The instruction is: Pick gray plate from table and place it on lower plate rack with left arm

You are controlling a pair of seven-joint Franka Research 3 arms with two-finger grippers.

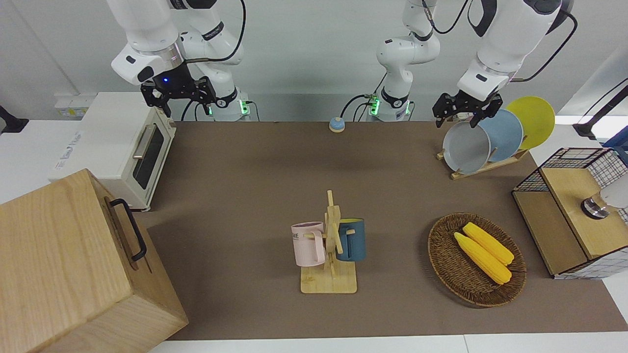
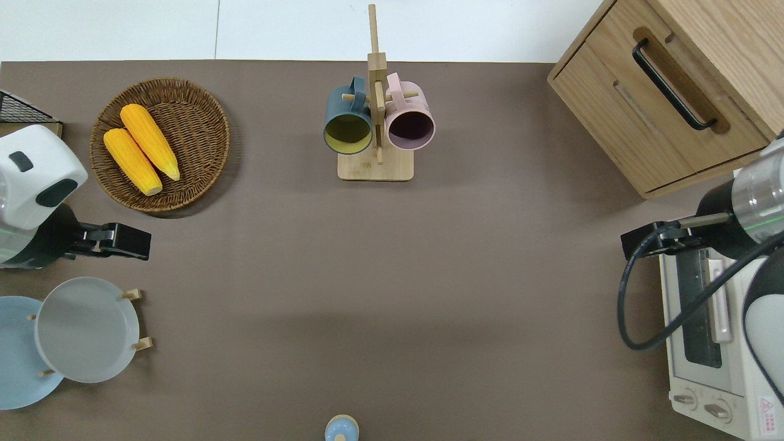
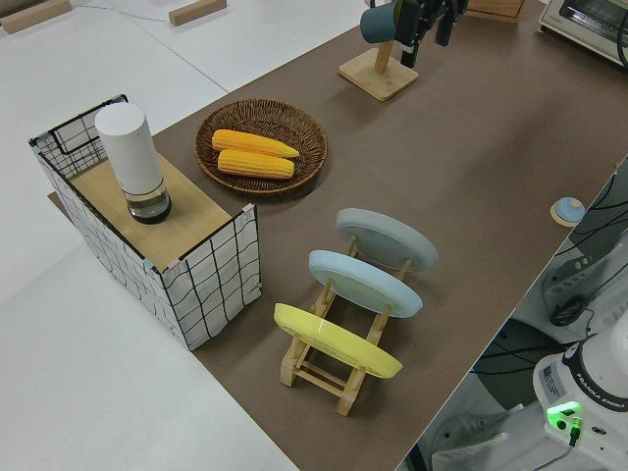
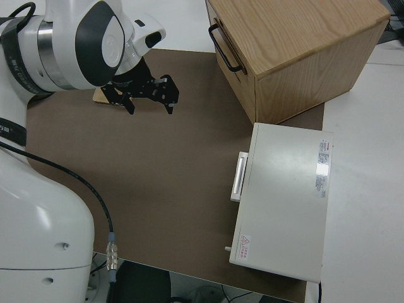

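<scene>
Brown table (image 2: 392,294); gray plate (image 2: 86,329) slotted in lower plate rack (image 2: 138,318); left gripper (image 2: 125,241) spread, empty

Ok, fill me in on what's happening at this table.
The gray plate already stands in the plate rack, in the slot nearest the middle of the table, next to the blue plate and the yellow plate. The left gripper hangs open just above the gray plate's rim, holding nothing. The right arm is parked.

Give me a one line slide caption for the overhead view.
Gray plate racked beside the blue plate in the lower plate rack; left gripper empty above.
</scene>
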